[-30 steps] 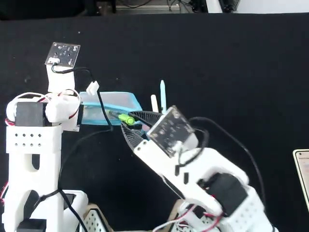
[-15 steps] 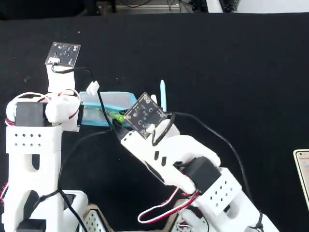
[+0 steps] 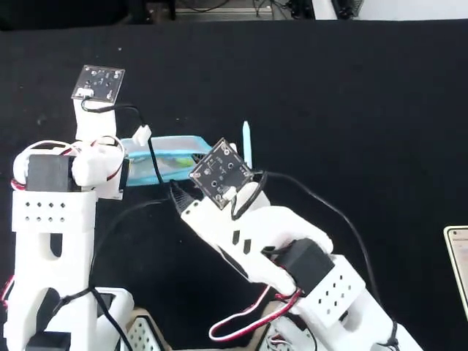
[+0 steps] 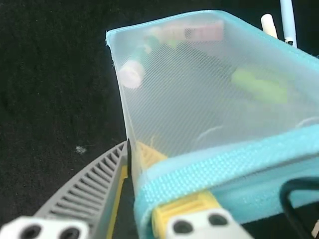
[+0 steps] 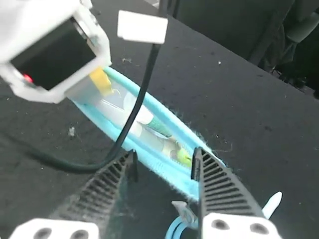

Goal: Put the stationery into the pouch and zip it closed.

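L jaws grip pouch (image 4: 199, 99) edge; R jaws spread above.

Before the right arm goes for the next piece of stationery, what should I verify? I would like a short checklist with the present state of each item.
1. Hold of the left gripper on the end of the pouch: ok.
2. Pouch mouth open: ok.
3. The right gripper open and empty, over the pouch: ok.
4. The green marker inside the pouch: ok.
5. All stationery inside: not ok; the blue pen and the white stick lie on the table beyond the pouch.
6. Zip closed: not ok.
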Tool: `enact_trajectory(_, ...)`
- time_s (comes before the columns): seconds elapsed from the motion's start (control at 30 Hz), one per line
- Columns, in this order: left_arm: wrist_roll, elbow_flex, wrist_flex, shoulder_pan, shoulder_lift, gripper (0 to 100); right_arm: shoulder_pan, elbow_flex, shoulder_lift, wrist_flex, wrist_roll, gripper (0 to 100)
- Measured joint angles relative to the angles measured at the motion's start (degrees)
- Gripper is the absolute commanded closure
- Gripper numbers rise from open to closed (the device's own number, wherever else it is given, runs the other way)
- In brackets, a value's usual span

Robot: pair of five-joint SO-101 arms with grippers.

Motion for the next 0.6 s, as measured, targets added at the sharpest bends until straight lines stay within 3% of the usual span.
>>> enact_trajectory(0.17,-0.1,0.0,0.0,0.0,0.0,97,1.6,0.0,-6.6,4.3,-0.1,80.9)
enact_trajectory(0.37,-0.1,0.0,0.0,-0.1,0.0,97,16.3,0.0,-14.9,4.8,-4.2,80.9)
enact_trajectory(0.6,-0.1,0.0,0.0,-0.1,0.0,97,27.9,-2.4,-8.4,4.8,-11.4,80.9)
